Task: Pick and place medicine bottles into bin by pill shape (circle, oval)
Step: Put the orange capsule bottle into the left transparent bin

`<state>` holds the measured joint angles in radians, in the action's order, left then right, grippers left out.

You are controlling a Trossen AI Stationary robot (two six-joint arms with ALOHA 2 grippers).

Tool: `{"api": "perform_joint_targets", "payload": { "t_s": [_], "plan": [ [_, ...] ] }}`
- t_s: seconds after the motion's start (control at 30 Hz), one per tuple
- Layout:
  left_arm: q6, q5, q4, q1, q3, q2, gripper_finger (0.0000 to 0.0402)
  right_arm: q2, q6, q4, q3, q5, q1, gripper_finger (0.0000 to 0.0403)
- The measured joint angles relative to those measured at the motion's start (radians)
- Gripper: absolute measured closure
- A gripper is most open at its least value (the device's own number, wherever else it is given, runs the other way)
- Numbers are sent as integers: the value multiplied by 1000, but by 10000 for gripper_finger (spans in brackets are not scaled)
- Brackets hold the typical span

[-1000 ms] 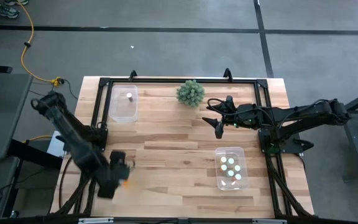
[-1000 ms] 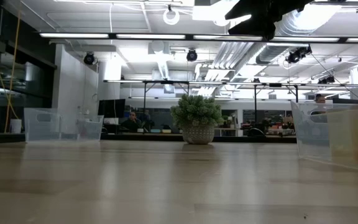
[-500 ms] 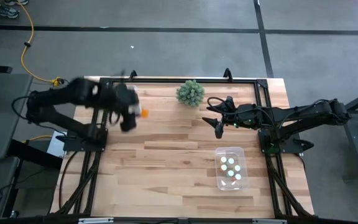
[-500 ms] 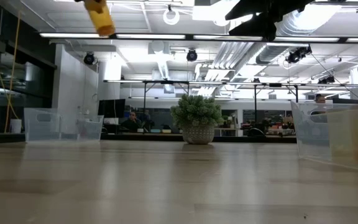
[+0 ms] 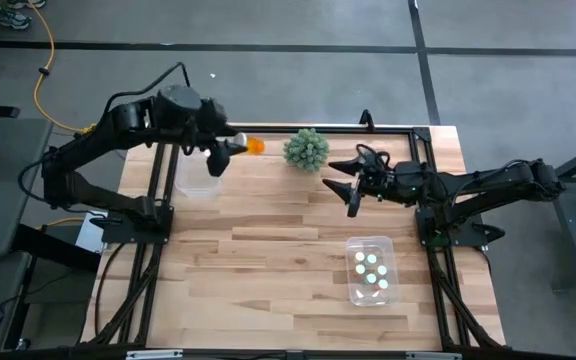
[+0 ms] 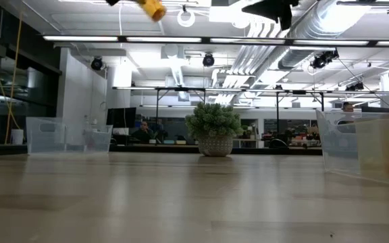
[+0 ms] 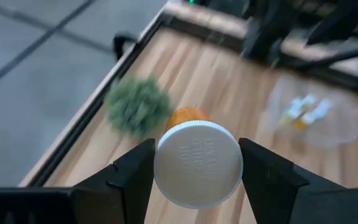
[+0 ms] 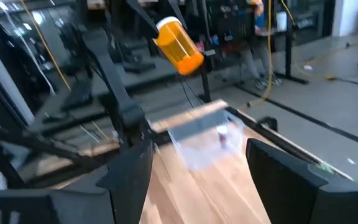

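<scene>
My left gripper (image 5: 238, 147) is raised high over the table's far side, between the left clear bin (image 5: 197, 170) and the green plant ball (image 5: 307, 149). It is shut on an orange medicine bottle with a white cap (image 5: 255, 146), which also shows in the right wrist view (image 8: 178, 43) and at the top of the low view (image 6: 153, 8). My right gripper (image 5: 341, 187) is open and empty, right of the plant. Several bottles (image 5: 371, 269) lie in the right clear bin (image 5: 356, 292). My left gripper pinches the bottle at its white cap (image 7: 197, 163), one finger (image 7: 129, 174) on each side of the cap's rim. The orange body (image 7: 188, 116) sticks out past the fingertips toward the plant. The bottle is tilted, its orange end lower, lifted clear, high above the table.
The plant ball in its pot (image 6: 215, 128) stands at the middle of the far edge. A black frame (image 5: 268, 129) runs round the table. Bare wood (image 5: 268, 260) lies between the two bins.
My left gripper has swung from the table's near left corner up and toward the far edge, then rightward past the left bin toward the plant, carrying the bottle lifted clear all the way.
</scene>
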<state>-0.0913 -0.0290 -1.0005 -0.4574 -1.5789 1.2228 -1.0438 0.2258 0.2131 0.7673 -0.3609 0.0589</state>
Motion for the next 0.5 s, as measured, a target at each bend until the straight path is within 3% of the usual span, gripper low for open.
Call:
{"api": "perform_joint_targets", "payload": {
  "t_s": [0.1, 0.23, 0.5],
  "plan": [
    [-29, -24, 131, 36, 40, -2, 205, 0, 1, 62, 0, 29, 0, 151],
    [-98, -58, 353, 116, 193, -21, 205, 0, 1, 159, 0, 62, 2, 151],
    [-259, -20, 994, 303, 569, -39, 204, 0, 1, 224, 0, 109, 3, 151]
  ]
}}
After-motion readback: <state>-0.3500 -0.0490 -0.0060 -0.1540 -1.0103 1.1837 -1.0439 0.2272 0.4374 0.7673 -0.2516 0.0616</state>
